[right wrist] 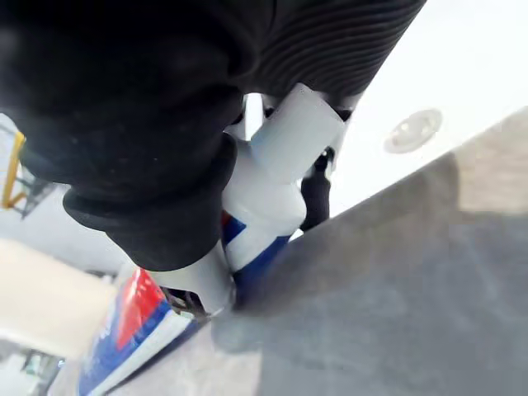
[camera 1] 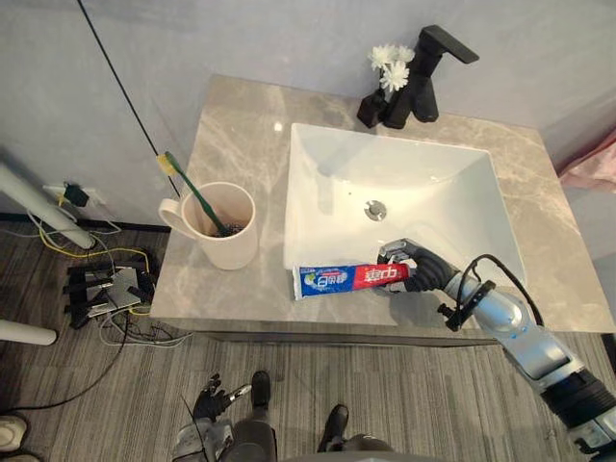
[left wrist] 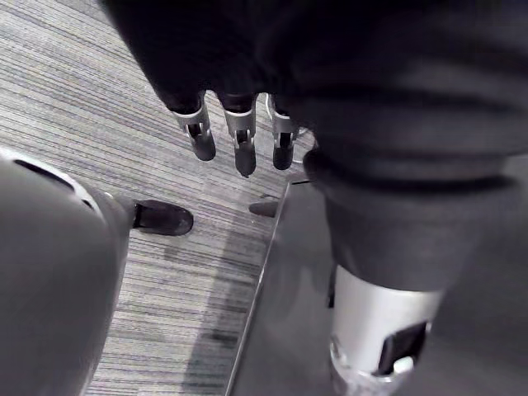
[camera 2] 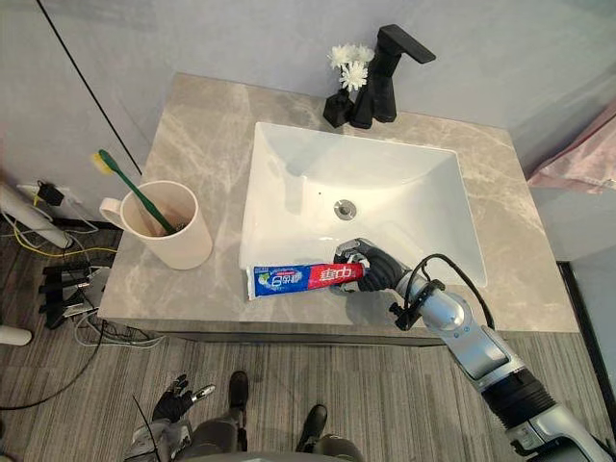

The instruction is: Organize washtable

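Left robot hand (left wrist: 239, 136) hangs low beside the bench, over the grey floor, fingers straight and apart, holding nothing. Idle.

On the beige marble bench (camera 1: 231, 125), far left: cream ceramic mug with a handle (camera 1: 226, 236), upright, green toothbrush with a yellow end (camera 1: 192, 190) leaning in it.

Right of the mug, well apart from it: blue, red and white toothpaste tube (camera 1: 337, 279). It lies along the front strip of the bench, between the white rectangular sink (camera 1: 433, 192) and the bench's front edge, flat end pointing at the mug.

Right robot hand (camera 1: 419, 269) is at the tube's cap end, fingers and thumb curled round it, still closing. Can't tell if the tube is lifted or resting on the bench.

Behind the sink: black angular faucet (camera 1: 423, 72), white flowers in a small black vase (camera 1: 390, 63) just beside it.

Step, my read: grasp closing on the tube, lifting it is next. That calls for lifting clear without knocking the mug.
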